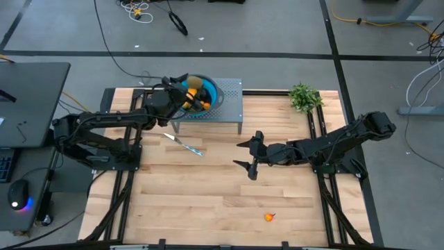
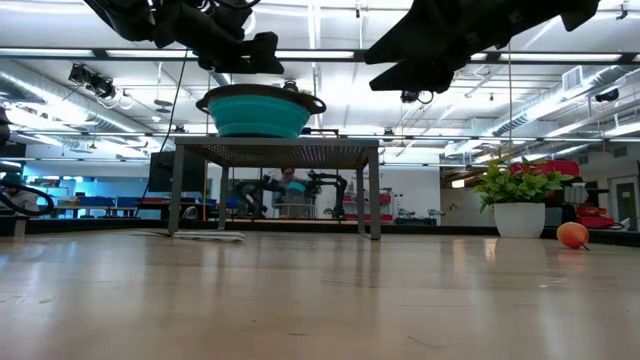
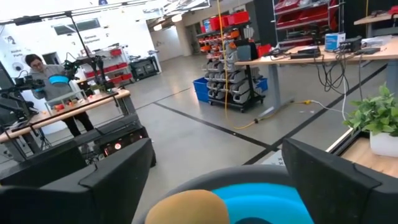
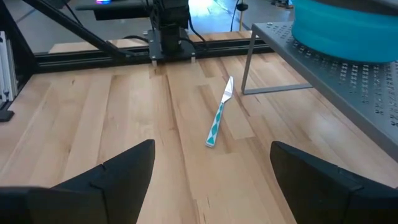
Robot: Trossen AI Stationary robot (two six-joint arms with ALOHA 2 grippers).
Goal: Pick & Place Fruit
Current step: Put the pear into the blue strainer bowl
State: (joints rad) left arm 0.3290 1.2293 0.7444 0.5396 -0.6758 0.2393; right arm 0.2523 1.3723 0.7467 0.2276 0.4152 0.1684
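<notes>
Wooden table [image 1: 208, 194] holds knife [image 1: 186, 145], plant [image 1: 304, 96], orange fruit [image 1: 269, 217].

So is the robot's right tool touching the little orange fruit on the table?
Apart. The high view shows the right tool open, with bare table between it and the orange fruit.

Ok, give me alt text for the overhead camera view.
The left gripper hovers open over a blue bowl of fruit on a metal stand. The right gripper waits open mid-table; a small orange fruit lies nearer the front edge.

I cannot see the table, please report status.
Left pincer open over bowl. Right pincer open, mid-table. Orange fruit alone near front edge. Nothing blocking.
</notes>
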